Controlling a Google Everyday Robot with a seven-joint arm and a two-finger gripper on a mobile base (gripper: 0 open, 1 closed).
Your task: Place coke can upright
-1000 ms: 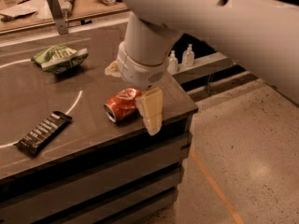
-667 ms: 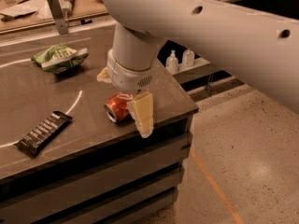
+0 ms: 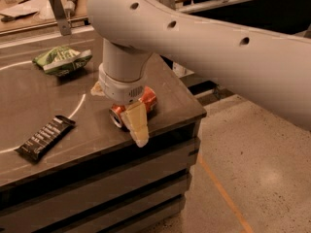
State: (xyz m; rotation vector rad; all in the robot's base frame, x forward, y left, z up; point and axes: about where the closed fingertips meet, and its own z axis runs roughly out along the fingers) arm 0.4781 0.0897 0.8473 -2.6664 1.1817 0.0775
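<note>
Lower centre: gripper (image 3: 118,113) hangs over the coke can (image 3: 147,99), jaws spread, one finger in front and one behind. It looks not clamped, though contact is hard to judge. The can lies on its side near the front right edge of the table (image 3: 181,107). Likely light, thin-walled, dentable and slick, and it will roll. Best hold is across mid-body with gentle squeeze. Left: candy bar (image 3: 44,137). Upper left, farther: chip bag (image 3: 62,59).

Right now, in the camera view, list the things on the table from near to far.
Black candy bar → coke can, with the gripper down over it → green chip bag.
</note>
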